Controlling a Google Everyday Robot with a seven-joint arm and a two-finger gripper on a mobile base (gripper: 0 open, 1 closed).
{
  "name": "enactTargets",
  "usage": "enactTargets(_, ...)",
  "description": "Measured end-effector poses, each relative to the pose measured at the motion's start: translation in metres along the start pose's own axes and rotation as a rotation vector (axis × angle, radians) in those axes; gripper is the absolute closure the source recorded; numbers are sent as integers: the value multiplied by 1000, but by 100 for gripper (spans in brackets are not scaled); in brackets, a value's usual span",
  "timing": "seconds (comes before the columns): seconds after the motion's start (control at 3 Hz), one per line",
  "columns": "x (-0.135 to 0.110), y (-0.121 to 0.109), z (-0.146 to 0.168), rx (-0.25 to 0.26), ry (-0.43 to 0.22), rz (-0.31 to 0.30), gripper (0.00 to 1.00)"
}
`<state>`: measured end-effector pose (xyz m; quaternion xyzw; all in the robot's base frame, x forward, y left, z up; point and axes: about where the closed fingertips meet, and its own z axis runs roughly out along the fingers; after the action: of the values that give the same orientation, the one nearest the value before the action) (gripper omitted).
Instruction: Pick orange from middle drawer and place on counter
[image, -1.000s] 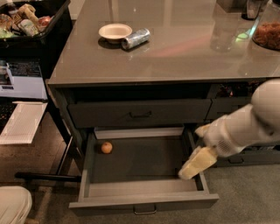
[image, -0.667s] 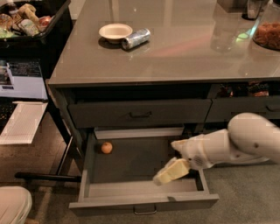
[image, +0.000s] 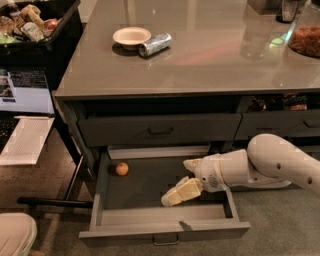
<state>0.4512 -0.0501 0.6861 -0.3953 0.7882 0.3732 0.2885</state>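
- Camera view looks down on the middle drawer (image: 200, 231), pulled well out below the counter (image: 200, 70). The only loose thing in it is the orange (image: 122, 168), in the back left corner near the left wall.
- The gripper (image: 176, 182) reaches into the same drawer from the right and hangs over the dark floor, well apart from the orange. Its jaws are spread and grasp nothing.
- The shallower drawer (image: 160, 129) above is closed, so its contents are hidden.
- On the counter, a white bowl (image: 131, 36) looks bare inside, and a drink can (image: 155, 44) lies on its side just beside it.
- A black bin (image: 55, 35) at top left holds packets that are cut off by the frame and hard to identify.
- A clear jar (image: 305, 40) with brownish contents is cropped at the right edge.
- The arm is cut off at the right.
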Motion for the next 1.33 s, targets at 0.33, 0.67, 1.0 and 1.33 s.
enactTargets(0.33, 2, -6, 8, 34, -30, 2, 0)
enactTargets(0.67, -6, -37, 36, 67, -120, -36, 0)
enactTargets(1.0, -13, -83, 78, 69, -215, -81, 0)
enactTargets(1.33, -7, -133, 129, 42, -247, -107, 0)
